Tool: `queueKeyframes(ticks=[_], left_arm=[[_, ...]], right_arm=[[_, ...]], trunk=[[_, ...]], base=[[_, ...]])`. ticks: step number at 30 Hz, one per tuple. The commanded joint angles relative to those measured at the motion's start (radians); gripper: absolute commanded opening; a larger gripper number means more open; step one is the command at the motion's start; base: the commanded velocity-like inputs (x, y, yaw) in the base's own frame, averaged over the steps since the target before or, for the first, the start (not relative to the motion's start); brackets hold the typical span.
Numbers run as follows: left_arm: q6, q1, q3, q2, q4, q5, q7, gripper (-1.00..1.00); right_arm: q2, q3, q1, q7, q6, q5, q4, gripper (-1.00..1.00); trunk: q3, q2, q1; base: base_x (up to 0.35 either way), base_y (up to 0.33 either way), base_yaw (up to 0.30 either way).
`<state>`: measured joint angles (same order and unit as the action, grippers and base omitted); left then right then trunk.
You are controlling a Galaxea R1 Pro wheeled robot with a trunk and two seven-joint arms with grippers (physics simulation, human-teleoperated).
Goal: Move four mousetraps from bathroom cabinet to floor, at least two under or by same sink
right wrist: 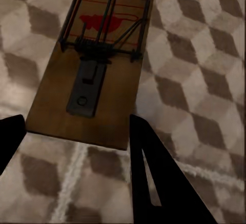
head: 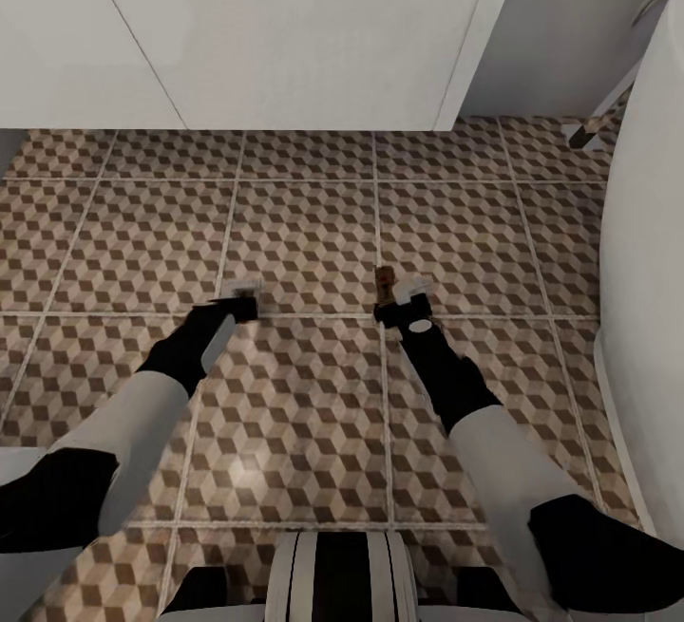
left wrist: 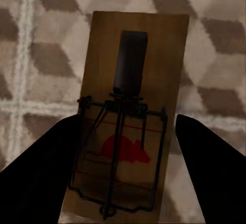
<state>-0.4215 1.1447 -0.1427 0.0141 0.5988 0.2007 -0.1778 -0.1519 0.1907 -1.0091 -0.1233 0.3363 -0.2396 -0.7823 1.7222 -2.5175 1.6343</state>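
Wooden mousetraps sit between each gripper's wide-spread fingers, over cube-patterned tiles.

White curved fixture along the right edge.

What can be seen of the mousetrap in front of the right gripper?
The mousetrap is a flat rectangular board of brown wood, in front of the right gripper and over the cube-patterned bathroom floor. It carries a dark wire frame and spring over a red mark, plus a dark flat metal plate with a small hole. The right gripper has a dark finger on each side of the board's near end; whether the fingers press it cannot be told. In the head view the trap shows as a narrow brown strip at that gripper's tip.
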Motion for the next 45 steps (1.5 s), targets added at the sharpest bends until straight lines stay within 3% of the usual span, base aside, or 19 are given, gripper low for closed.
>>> queueKeyframes(ticks=[1,3,6,8,14,19,26,45], left_arm=[[-0.004,0.008,-0.008,0.009,-0.017,0.011,-0.009,-1.0],[-0.002,0.015,-0.008,0.016,-0.04,0.011,-0.009,-1.0],[0.007,0.02,-0.008,0.03,-0.065,0.011,-0.009,-1.0],[0.058,0.021,-0.008,0.039,-0.075,0.011,-0.008,-1.0],[0.256,0.023,-0.008,0.044,-0.082,0.012,-0.001,-1.0],[0.335,0.023,-0.017,0.039,-0.061,0.01,0.003,-1.0],[0.494,0.023,-0.068,0.039,-0.051,0.007,0.003,-1.0],[0.527,0.006,-0.083,0.046,-0.053,0.008,-0.001,-1.0]], right_arm=[[-0.007,0.003,-0.037,0.004,0.017,-0.003,0.022,-1.0],[-0.023,0.003,-0.09,0.011,0.026,-0.003,0.065,-1.0],[-0.023,0.003,-0.147,0.015,0.03,-0.004,0.131,-1.0],[-0.023,0.003,-0.18,0.016,0.03,-0.003,0.171,-1.0],[-0.023,0.005,-0.199,0.017,-0.012,-0.003,0.205,-1.0],[-0.023,0.008,-0.201,0.017,-0.118,-0.002,0.229,-1.0],[-0.023,0.009,-0.2,0.02,-0.165,-0.003,0.255,-1.0],[-0.023,0.007,-0.198,0.013,-0.18,-0.001,0.259,-1.0]], trunk=[[0.001,0.0,0.0],[0.001,0.0,0.0],[0.001,0.0,0.0],[0.001,0.0,0.0],[0.001,0.0,0.0],[0.001,0.0,0.0],[0.001,0.0,0.0],[0.001,0.0,0.0]], base=[[0.0,0.0,0.0],[0.0,0.0,0.0],[0.0,0.0,0.0],[0.0,0.0,0.0],[0.0,0.0,0.0],[0.0,0.0,0.0],[0.0,0.0,0.0],[0.0,0.0,0.0]])
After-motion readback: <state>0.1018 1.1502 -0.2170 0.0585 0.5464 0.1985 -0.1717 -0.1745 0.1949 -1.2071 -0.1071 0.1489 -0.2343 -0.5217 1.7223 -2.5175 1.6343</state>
